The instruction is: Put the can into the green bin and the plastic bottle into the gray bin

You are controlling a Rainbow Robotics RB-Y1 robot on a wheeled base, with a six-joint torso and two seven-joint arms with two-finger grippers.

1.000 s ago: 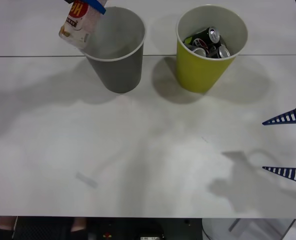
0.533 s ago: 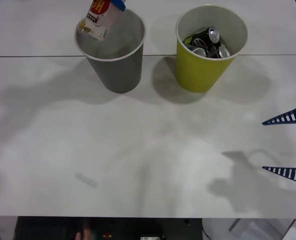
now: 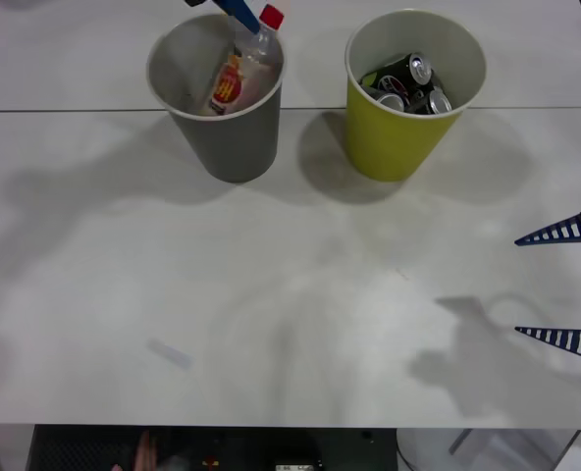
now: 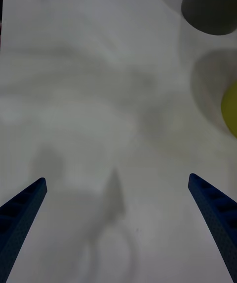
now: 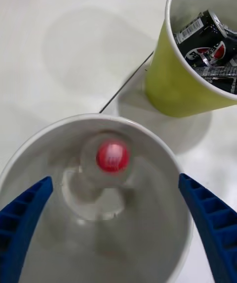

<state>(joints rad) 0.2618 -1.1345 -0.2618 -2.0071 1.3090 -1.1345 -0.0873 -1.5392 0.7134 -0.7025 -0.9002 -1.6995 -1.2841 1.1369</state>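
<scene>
The plastic bottle [image 3: 234, 80] is dropping inside the gray bin [image 3: 222, 137], its red cap [image 3: 271, 15] sticking up past the far right rim. My left gripper [image 3: 234, 11] hovers open just above that bin. In the left wrist view the cap [image 5: 112, 156] sits between the spread fingers [image 5: 24, 216], untouched, inside the gray bin's rim [image 5: 168, 152]. The green bin [image 3: 394, 137] stands to the right with several cans [image 3: 408, 83] in it; cans [image 5: 207, 51] also appear in the left wrist view. My right gripper [image 3: 565, 285] waits open at the table's right edge.
A seam [image 3: 65, 110] runs across the white table behind the bins. A small pale scrap [image 3: 170, 353] lies on the near left of the table. The right wrist view catches the gray bin [image 4: 210, 2] and the green bin [image 4: 231, 110] beyond the open fingers.
The bottle was held above the gray bin's left rim; the left gripper carried it right over the opening and let go, and it is now dropping inside. The right arm has not moved.
</scene>
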